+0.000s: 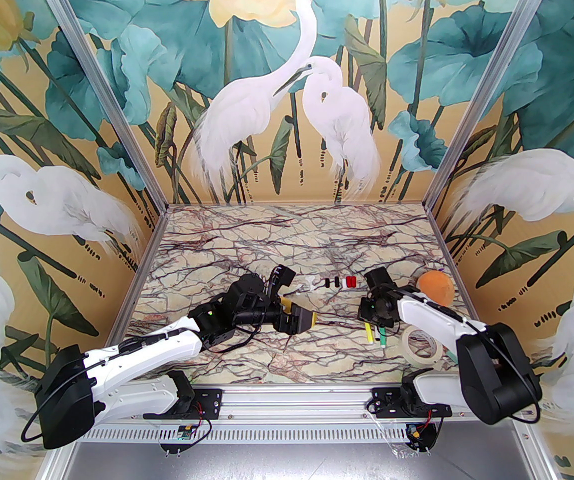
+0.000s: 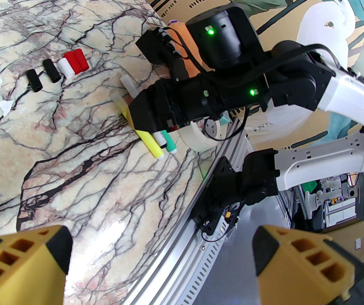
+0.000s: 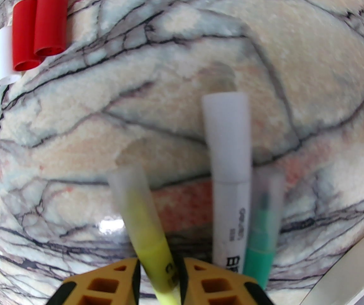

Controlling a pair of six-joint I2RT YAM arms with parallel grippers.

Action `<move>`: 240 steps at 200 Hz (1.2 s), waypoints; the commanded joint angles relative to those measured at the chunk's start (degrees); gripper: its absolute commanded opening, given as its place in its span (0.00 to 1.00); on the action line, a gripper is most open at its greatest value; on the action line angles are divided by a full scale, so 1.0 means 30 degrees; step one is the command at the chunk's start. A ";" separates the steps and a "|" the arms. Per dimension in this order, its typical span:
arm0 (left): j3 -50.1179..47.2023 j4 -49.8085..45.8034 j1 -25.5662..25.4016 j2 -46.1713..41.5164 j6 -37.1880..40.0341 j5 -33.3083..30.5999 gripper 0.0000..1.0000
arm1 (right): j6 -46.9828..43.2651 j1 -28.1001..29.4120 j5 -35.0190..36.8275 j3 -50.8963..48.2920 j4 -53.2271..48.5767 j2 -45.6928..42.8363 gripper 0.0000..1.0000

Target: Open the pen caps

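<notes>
Print on the white marker [image 3: 231, 208] seems unreadably blurred.

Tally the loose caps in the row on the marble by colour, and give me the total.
Black caps: 2
White cap: 1
Red caps: 2
Total: 5

The table [image 1: 292, 238] was cream marble veined dark purple. Two black caps [image 2: 34, 80], one white cap [image 2: 66, 68] and two red caps [image 3: 50, 17] were plain. The yellow marker [image 3: 147, 221], white marker [image 3: 231, 202] and green marker [image 3: 262, 233] (black lettering on the white) had frosted caps [image 3: 128, 183].
</notes>
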 commanded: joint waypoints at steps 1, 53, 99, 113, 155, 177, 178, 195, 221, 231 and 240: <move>-0.0156 0.0337 -0.0057 -0.0275 0.0045 -0.0170 1.00 | -0.0405 0.0506 0.1008 0.0745 0.0182 0.0857 0.28; -0.0386 0.0138 -0.0074 -0.0694 -0.0115 -0.0644 0.99 | -0.0015 0.1997 0.2191 0.1603 0.0086 0.2205 0.23; -0.1034 0.0695 -0.0042 -0.1270 -0.0907 -0.1036 0.99 | 0.0064 0.2117 0.1049 0.1577 0.0494 -0.0146 0.20; -0.1386 0.1349 -0.0020 -0.1271 -0.1312 -0.0844 0.99 | 0.0115 0.2133 0.0272 0.1591 0.0536 -0.1361 0.20; -0.1857 0.3501 0.0096 -0.0567 -0.2562 0.0060 0.97 | 0.1033 0.2138 -0.3157 0.1582 0.1721 -0.4773 0.21; -0.1673 0.4748 0.0095 0.0177 -0.3439 0.0724 0.96 | 0.2064 0.2178 -0.4961 0.1528 0.3213 -0.6052 0.21; -0.1634 0.4766 0.0099 0.0215 -0.3484 0.0739 0.96 | 0.2089 0.2187 -0.5036 0.1534 0.3300 -0.6111 0.21; -0.1449 0.5484 0.0103 0.0852 -0.4194 0.1071 0.94 | 0.2906 0.2310 -0.6108 0.1426 0.4560 -0.6848 0.21; -0.1419 0.6692 0.0089 0.1486 -0.4971 0.1178 0.91 | 0.4151 0.2584 -0.7460 0.1118 0.6657 -0.7745 0.21; -0.1475 0.7504 0.0089 0.1668 -0.5310 0.1407 0.90 | 0.4644 0.2690 -0.7954 0.0893 0.7627 -0.7992 0.22; -0.1507 0.8255 0.0078 0.1864 -0.5679 0.1690 0.89 | 0.5076 0.2803 -0.8395 0.0701 0.8376 -0.8128 0.22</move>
